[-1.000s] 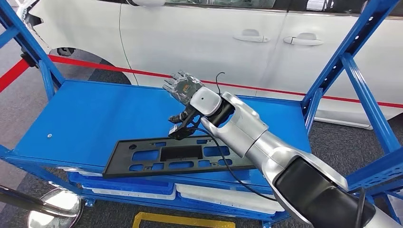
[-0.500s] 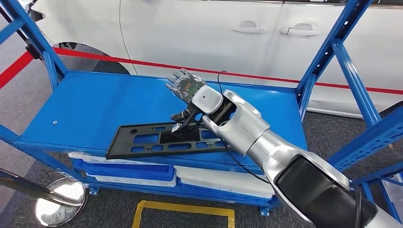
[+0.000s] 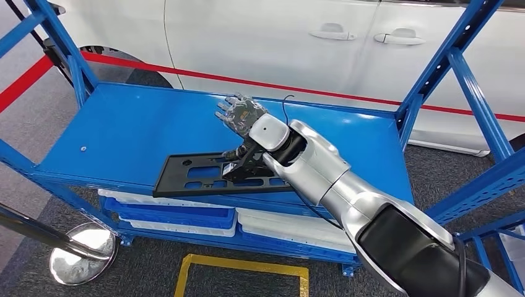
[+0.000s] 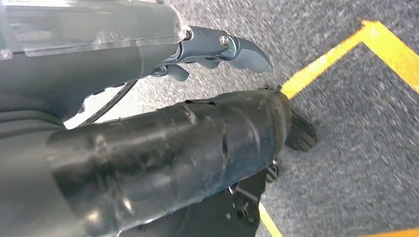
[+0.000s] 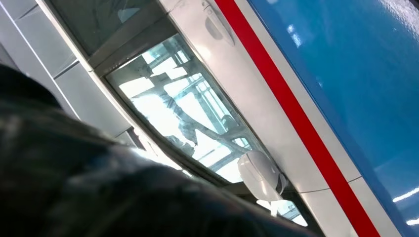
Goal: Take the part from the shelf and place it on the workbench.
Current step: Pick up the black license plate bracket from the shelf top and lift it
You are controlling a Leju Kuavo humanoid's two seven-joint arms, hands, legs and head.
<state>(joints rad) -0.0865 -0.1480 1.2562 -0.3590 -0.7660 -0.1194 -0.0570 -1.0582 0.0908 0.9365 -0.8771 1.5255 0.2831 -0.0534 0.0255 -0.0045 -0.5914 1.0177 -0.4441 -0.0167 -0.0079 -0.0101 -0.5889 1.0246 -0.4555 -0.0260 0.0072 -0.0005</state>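
Observation:
The part [image 3: 192, 176], a long flat black plastic frame with several cut-outs, lies on the blue shelf [image 3: 124, 136] close to its front edge. My right hand [image 3: 241, 114] hovers over the shelf just past the part's far edge, fingers spread, holding nothing. Its wrist and forearm cross above the right end of the part and hide it. My left hand [image 4: 148, 44] hangs beside my body over the grey floor, its fingers [image 4: 237, 49] slightly bent with nothing in them.
A white car [image 3: 278, 49] with a red barrier tape in front of it stands right behind the rack. Blue uprights [image 3: 477, 117] frame the shelf on both sides. White and blue trays [image 3: 186, 213] fill the lower level. A chrome post base [image 3: 80, 253] and yellow floor line [image 3: 241, 269] lie below.
The camera has shifted, so the whole rack sits differently in the picture. My right hand stays spread over the far side of the part, which still lies on the shelf.

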